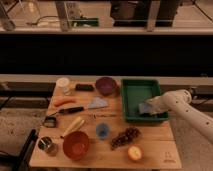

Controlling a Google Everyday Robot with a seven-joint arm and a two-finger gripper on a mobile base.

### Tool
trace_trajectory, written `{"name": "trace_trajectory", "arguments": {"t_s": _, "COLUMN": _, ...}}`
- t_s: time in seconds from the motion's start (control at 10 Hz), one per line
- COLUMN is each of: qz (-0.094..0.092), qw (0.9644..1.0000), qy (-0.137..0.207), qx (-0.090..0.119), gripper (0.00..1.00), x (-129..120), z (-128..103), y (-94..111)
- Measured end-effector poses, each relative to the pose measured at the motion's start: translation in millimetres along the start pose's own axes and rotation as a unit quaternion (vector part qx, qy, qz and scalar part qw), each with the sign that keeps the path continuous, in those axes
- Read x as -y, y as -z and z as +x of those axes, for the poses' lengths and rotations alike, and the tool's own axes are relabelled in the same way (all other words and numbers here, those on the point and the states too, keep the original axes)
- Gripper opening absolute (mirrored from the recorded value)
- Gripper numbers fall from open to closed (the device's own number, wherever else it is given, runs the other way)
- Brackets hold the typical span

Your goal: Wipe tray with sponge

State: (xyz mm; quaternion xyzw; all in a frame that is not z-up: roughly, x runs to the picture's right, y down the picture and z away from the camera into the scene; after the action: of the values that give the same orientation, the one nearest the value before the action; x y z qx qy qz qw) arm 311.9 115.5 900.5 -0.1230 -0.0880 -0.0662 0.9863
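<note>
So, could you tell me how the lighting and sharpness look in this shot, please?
Camera view: warm, dim light on the wooden table; a black band behind it; soft overall, so the gripper blurs into the sponge in the tray; mild glare on the white arm.
</note>
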Motion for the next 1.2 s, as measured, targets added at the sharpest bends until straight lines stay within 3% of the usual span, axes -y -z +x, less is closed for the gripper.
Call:
{"name": "trace_trajectory", "arguments": {"t_s": 0.3, "qz": 0.002, "qw": 0.9998, "qy": -0.02, "qx": -0.009, "gripper": 0.0, "x": -2, "z": 14, "y": 0}}
{"name": "trace_trajectory", "arguments": {"t_s": 0.5, "qz": 0.006, "qw": 0.9997, "qy": -0.018, "qx": -0.014, "gripper": 0.0, "x": 13, "z": 18, "y": -4}}
{"name": "trace_trajectory", "arguments": {"t_s": 1.2, "qz": 0.008, "qw": 0.9998, "qy": 0.013, "qx": -0.015, "gripper": 0.06, "x": 98, "z": 29, "y": -41}}
